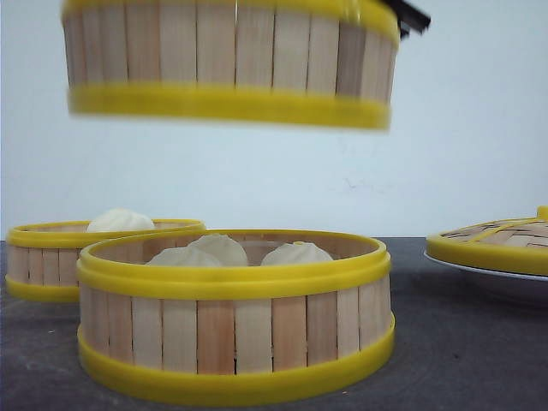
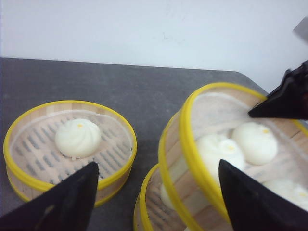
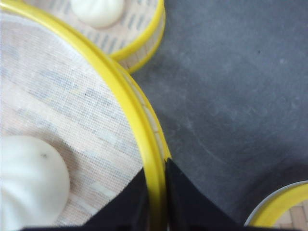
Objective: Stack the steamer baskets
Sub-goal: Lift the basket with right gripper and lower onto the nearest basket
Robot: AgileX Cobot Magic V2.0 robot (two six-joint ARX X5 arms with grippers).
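The raised steamer basket [image 1: 231, 64] is blurred and cut off by the front view's top edge; the lid [image 1: 497, 241] and plate [image 1: 505, 278] run off its right side

One steamer basket [image 1: 231, 64] hangs in the air above a second [image 1: 235, 317] holding buns [image 1: 221, 250], a third [image 1: 51, 257] behind on the table [image 1: 462, 351].

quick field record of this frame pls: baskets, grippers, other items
lifted basket: slatted wooden yellow-rimmed steamer basket, in the air above the front basket, holds buns
front basket: on the table, buns inside
rear-left basket: on the table, one bun
right gripper: fingers pinching the lifted basket's rim
left gripper: open, holding nothing
other: woven yellow-rimmed lid on white plate
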